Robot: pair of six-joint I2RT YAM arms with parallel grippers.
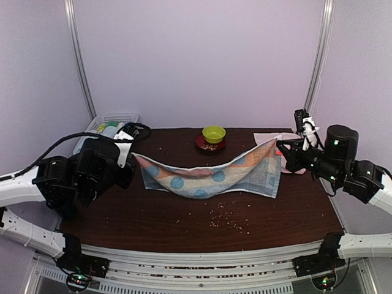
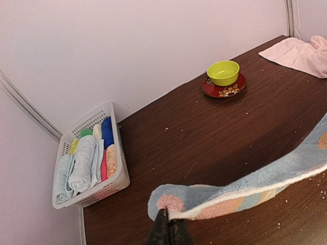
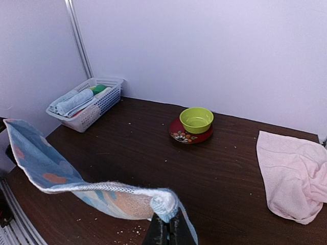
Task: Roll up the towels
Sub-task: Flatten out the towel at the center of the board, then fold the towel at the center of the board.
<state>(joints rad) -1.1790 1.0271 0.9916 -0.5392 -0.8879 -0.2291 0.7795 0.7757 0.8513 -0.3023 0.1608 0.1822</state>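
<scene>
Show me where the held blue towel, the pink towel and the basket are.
held blue towel (image 1: pixel 208 177): top external view, middle of its hanging span.
pink towel (image 3: pixel 288 173): right wrist view, middle of the cloth.
basket (image 2: pixel 97 194): left wrist view, its near mesh wall.

one held blue towel, one pink towel; one basket, one bowl, one plate

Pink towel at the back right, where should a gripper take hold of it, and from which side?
Probably the pink towel at its rumpled right end, coming from above on the right arm's side: folds stand up there, while its left part lies flat on the table. The right gripper holds the patterned towel.
</scene>
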